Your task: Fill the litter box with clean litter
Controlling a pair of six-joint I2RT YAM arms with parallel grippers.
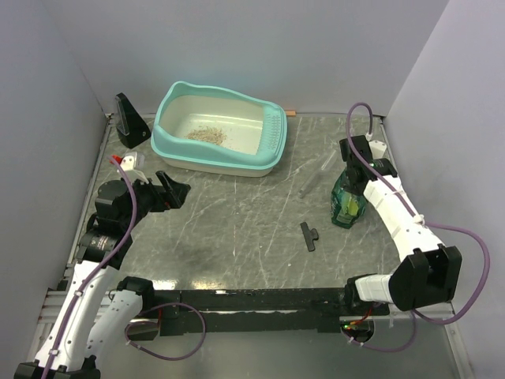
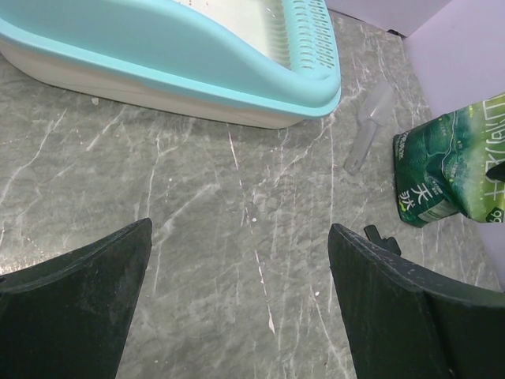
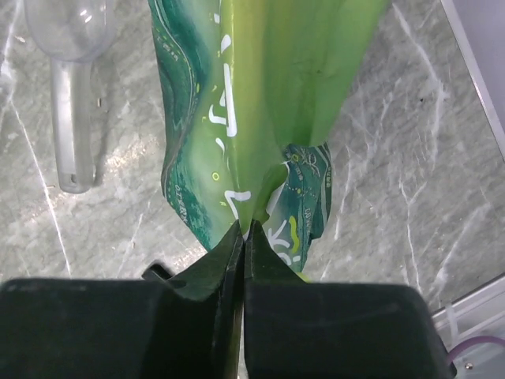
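Note:
The litter box, turquoise-rimmed and cream inside, stands at the back centre of the table. A small patch of beige clean litter lies on its floor. In the left wrist view the litter box fills the top, slotted end to the right. My right gripper is shut on the top edge of a green printed pouch, which stands on the table at the right. In the right wrist view the pouch is pinched at my right gripper. My left gripper is open over bare table, left gripper empty.
A translucent plastic scoop lies between the box and the pouch, scoop beside the pouch, scoop right of the box. A small black clip lies near the middle front. A black wedge-shaped object stands at the back left.

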